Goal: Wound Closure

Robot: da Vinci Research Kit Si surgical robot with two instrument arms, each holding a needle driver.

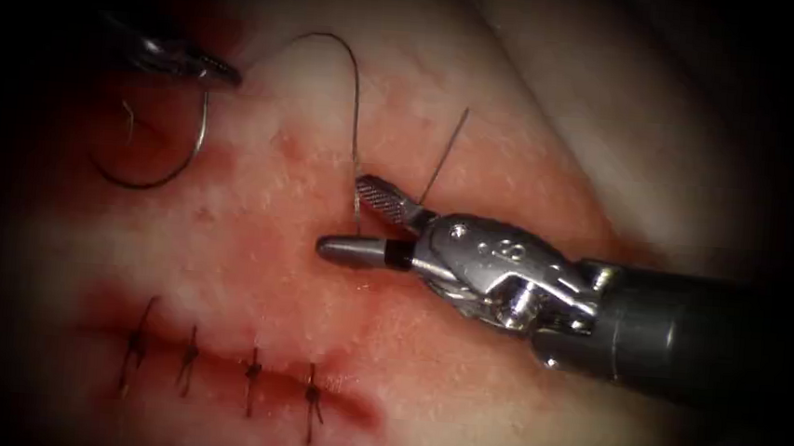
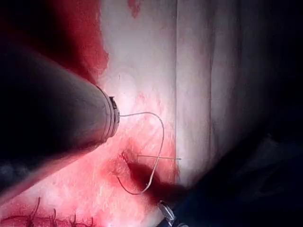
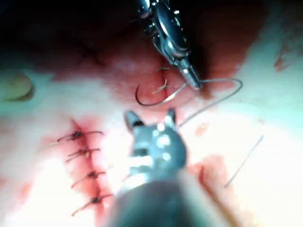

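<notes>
While the right arm's silver wristed tool (image 1: 360, 220) lies nearly level with jaws wide around the thin dark thread (image 1: 355, 89), the left arm's silver tool (image 1: 225, 73) clamps the curved steel needle (image 1: 172, 165) at its tail, clear of the pink tissue (image 1: 531, 167). From the right wrist, four dark stitches (image 3: 85, 170) show along the cut.

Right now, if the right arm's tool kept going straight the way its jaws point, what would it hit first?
The right tool points left with jaws open, holding nothing. The thread hangs right at its upper jaw, so probably that first, then bare tissue. Depth is unclear.
</notes>
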